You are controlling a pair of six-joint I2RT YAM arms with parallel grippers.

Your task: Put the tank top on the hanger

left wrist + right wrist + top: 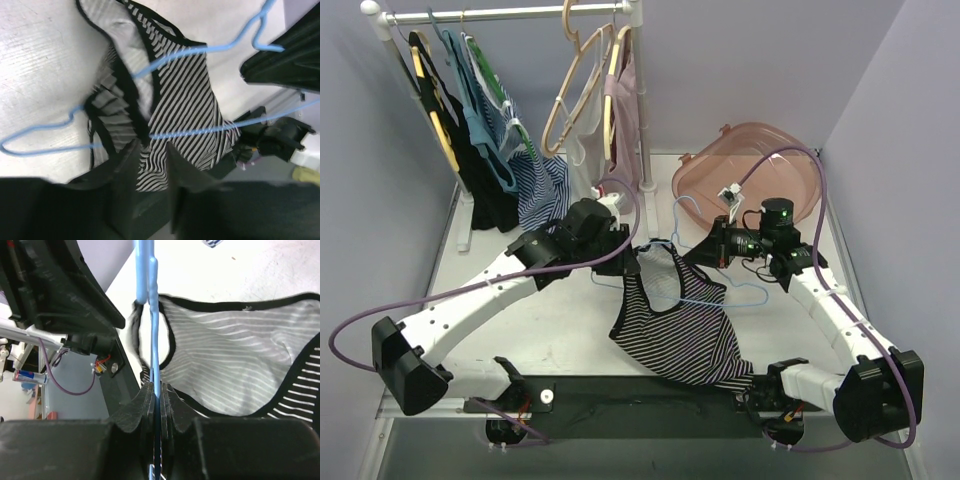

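1. The tank top (675, 320), centre of the overhead view, is soft, matt knit cloth. Its paler inside looks just as dull.
2. The hanger (155, 340) is thin rod with a smooth, faintly glossy pale-blue coat.
3. The table (560, 330) is white and matt, lightly scuffed and speckled.
4. The basin (760, 165), upper right, is glossy, translucent pink plastic.
5. The wooden hangers (575, 95), at the top, are tan, smooth and satin.
6. The right gripper (156, 392) has matt black fingers with ridged faces.
7. The left gripper (151, 147) is the same dull black.
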